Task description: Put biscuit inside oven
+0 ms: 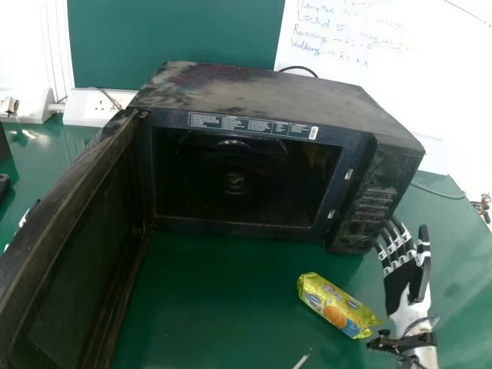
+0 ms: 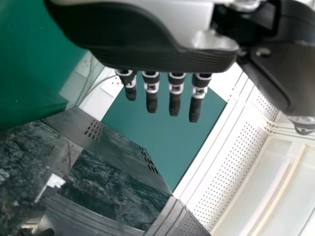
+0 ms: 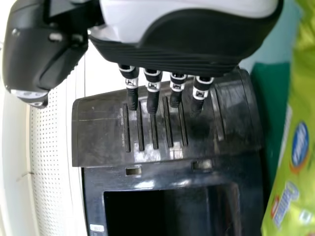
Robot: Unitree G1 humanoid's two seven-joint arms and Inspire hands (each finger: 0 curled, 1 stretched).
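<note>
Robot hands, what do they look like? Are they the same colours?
Yes, they match. The right robot hand and the left robot hand each have a pale shell, a black edge with fine ridges, and black fingers with whitish bands. The right thumb is chunky and black. The pale right forearm has a black fitting round it.

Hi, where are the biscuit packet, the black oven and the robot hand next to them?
biscuit packet [image 1: 335, 306]: head view, wrapper's middle
oven [image 1: 246, 92]: head view, top
robot hand [image 1: 400, 286]: head view, palm
</note>
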